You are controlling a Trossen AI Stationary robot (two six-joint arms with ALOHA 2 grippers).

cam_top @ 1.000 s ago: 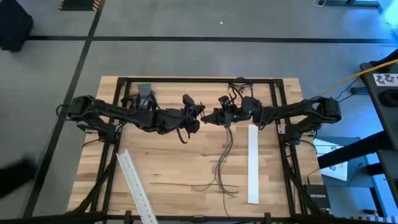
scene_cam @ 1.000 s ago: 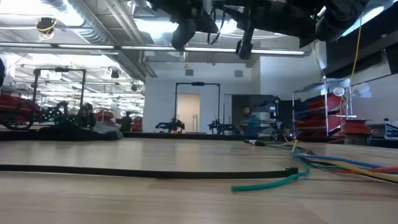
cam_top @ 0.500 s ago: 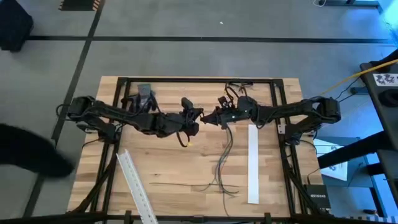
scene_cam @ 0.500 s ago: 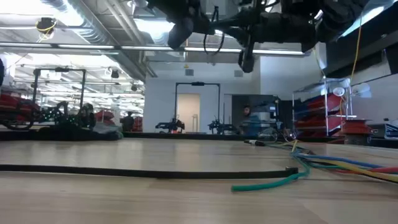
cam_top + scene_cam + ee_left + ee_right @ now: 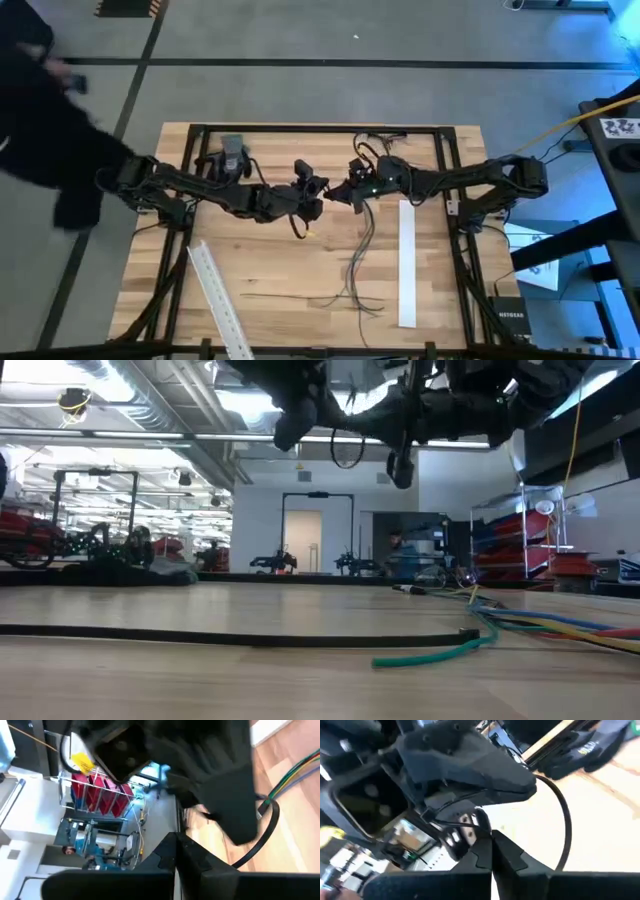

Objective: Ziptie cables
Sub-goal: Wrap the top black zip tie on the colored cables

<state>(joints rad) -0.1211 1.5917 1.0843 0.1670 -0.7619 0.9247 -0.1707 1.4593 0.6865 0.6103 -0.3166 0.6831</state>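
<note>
My left gripper (image 5: 320, 192) and my right gripper (image 5: 341, 193) meet tip to tip above the table's far middle, both shut. A thin black zip tie loop (image 5: 347, 448) hangs between them, clear of the table. The cables (image 5: 358, 262), thin coloured strands, run from just below the right gripper toward the near edge and lie along the wood (image 5: 520, 628). Their far ends (image 5: 287, 777) reach up to the right gripper's tip; whether it touches them I cannot tell. My left gripper is shut at one end of the black loop (image 5: 250, 854), which curves away from beside its fingers toward the other gripper; the fingers hide the exact spot. My right gripper is shut at the loop's other end (image 5: 562, 851), coming level from the table's right; the contact itself is hidden.
A long white strip (image 5: 407, 262) lies right of the cables, a slotted one slants at the near left. A grey block (image 5: 232, 152) sits at the far left. A loose black strand (image 5: 230, 635) crosses the near table. A person (image 5: 45, 110) stands off the table's left.
My right gripper has stayed tip to tip with the left gripper, and has tipped its fingers lower. The black loop now hangs in plain view between the two. A person has walked along the table's left side toward the far end.
</note>
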